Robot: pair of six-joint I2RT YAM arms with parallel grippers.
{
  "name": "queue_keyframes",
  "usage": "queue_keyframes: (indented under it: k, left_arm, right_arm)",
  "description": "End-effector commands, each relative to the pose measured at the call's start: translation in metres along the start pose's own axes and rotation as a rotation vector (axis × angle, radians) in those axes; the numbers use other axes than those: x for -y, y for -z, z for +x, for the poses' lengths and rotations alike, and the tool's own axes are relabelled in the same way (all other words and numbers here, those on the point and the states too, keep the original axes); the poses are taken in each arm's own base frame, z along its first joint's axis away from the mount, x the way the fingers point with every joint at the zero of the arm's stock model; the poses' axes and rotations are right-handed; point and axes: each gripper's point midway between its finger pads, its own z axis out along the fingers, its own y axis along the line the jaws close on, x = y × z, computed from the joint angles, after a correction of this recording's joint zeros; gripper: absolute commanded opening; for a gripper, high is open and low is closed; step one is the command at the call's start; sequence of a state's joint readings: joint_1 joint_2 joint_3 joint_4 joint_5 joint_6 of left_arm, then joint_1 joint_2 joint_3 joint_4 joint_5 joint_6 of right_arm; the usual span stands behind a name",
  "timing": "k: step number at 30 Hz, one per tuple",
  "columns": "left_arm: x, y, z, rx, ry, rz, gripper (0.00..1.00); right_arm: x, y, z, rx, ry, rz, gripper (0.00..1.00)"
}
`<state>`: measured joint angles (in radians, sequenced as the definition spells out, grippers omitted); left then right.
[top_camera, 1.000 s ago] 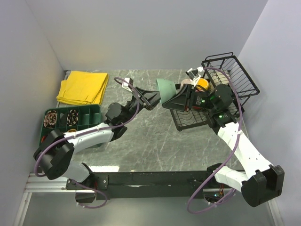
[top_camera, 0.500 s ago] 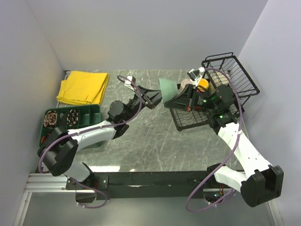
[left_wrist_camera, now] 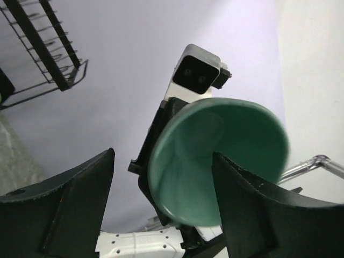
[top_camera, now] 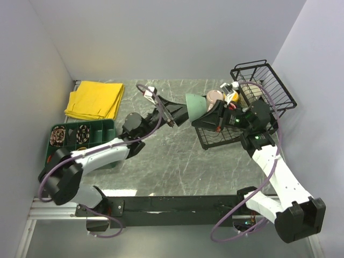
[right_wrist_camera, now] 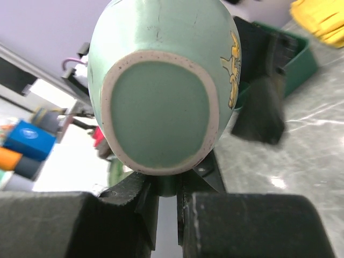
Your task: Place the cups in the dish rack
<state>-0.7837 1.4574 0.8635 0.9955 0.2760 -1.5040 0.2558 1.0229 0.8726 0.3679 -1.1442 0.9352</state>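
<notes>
Right now my right gripper is clamped narrow on a slim green part of the grey-green mug, just below its foot. The mug lies on its side in the air. Its glaze is smooth and glossy, with a yellow motif on the flank, and a pale unglazed ring circles the flat base. Its round mouth faces my left gripper, whose matte black fingers stand wide apart, holding nothing. From above, the mug hangs over the veined marble table, just beside the flat grid of the black wire dish rack, whose taller basket rises behind.
</notes>
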Motion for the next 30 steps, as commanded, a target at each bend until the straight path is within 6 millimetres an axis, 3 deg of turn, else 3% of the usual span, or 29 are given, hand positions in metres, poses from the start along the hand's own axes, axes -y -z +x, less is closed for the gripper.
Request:
queue_keyframes:
  k: [1, 2, 3, 4, 7, 8, 9, 11, 12, 16, 21, 24, 30]
  left_arm:
    - [0.018, 0.022, -0.009, 0.014, -0.137, -0.029, 0.79]
    - [0.015, 0.027, -0.016, 0.038, -0.153, -0.054, 0.81]
    - [0.024, 0.034, -0.019, 0.052, -0.179, -0.051, 0.81]
    - [0.005, 0.042, -0.022, 0.056, -0.209, -0.136, 0.82]
    - [0.001, 0.063, -0.035, 0.111, -0.339, -0.245, 0.86]
    - [-0.018, 0.075, -0.040, 0.136, -0.356, -0.355, 0.87]
    - [-0.011, 0.085, -0.045, 0.157, -0.424, -0.369, 0.89]
    - [-0.023, 0.106, -0.048, 0.176, -0.463, -0.469, 0.96]
    - [-0.017, 0.119, -0.057, 0.228, -0.505, -0.488, 0.99]
    - [-0.013, 0.157, -0.065, 0.311, -0.573, -0.548, 0.96]
    - [-0.024, 0.197, -0.059, 0.343, -0.568, -0.604, 0.96]
    - [-0.033, 0.211, -0.054, 0.349, -0.542, -0.612, 0.96]
    - [-0.043, 0.228, -0.046, 0.352, -0.511, -0.618, 0.96]
  right_arm:
    - [-0.011, 0.013, -0.012, 0.044, 0.197, 0.028, 0.00]
    - [-0.008, 0.015, -0.011, 0.038, 0.186, 0.048, 0.00]
    - [-0.004, 0.017, -0.012, 0.041, 0.239, 0.070, 0.00]
    - [0.001, 0.019, -0.014, 0.042, 0.256, 0.097, 0.00]
    - [0.027, 0.029, -0.020, 0.040, 0.356, 0.255, 0.00]
    - [0.034, 0.034, -0.017, 0.023, 0.354, 0.316, 0.00]
    - [0.048, 0.041, -0.022, 0.016, 0.443, 0.393, 0.00]
    - [0.068, 0.050, -0.015, -0.031, 0.441, 0.483, 0.00]
    - [0.078, 0.055, -0.014, -0.066, 0.509, 0.519, 0.00]
    - [0.124, 0.078, -0.007, -0.112, 0.552, 0.709, 0.00]
    - [0.162, 0.099, -0.008, -0.130, 0.599, 0.869, 0.00]
    - [0.185, 0.110, -0.011, -0.155, 0.615, 0.957, 0.00]
    - [0.234, 0.123, 0.001, -0.234, 0.610, 1.059, 0.00]
